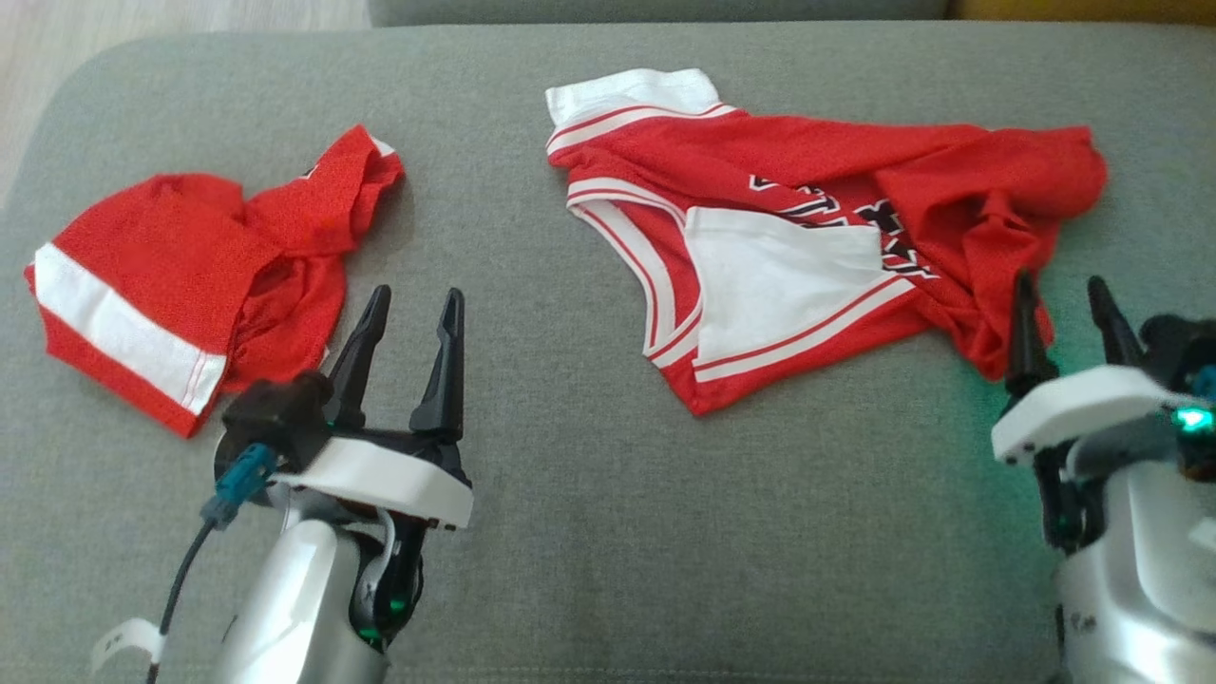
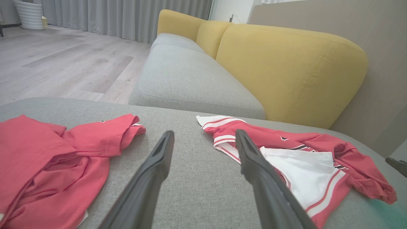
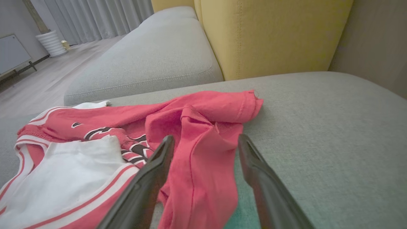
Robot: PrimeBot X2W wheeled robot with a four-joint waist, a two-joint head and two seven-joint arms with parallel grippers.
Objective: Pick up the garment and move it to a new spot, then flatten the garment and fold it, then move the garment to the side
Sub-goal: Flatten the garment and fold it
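- The crumpled red mesh jersey with white trim and black lettering (image 1: 807,147) is lying right of centre on the grey woven fabric cushion (image 1: 570,532), its white-edged openings facing left.
- A second bunched red garment with a broad white band (image 1: 161,228) is lying well apart, at the cushion's left.
- The left gripper (image 1: 418,294) is hanging just beside that second garment, over bare fabric between the two pieces, its jaws standing fully spread and holding nothing.
- The right gripper (image 1: 1060,280) is sitting at the jersey's near right edge, jaws likewise spread wide, gripping nothing; a red fold is showing between its fingers (image 3: 149,178), and contact cannot be told.
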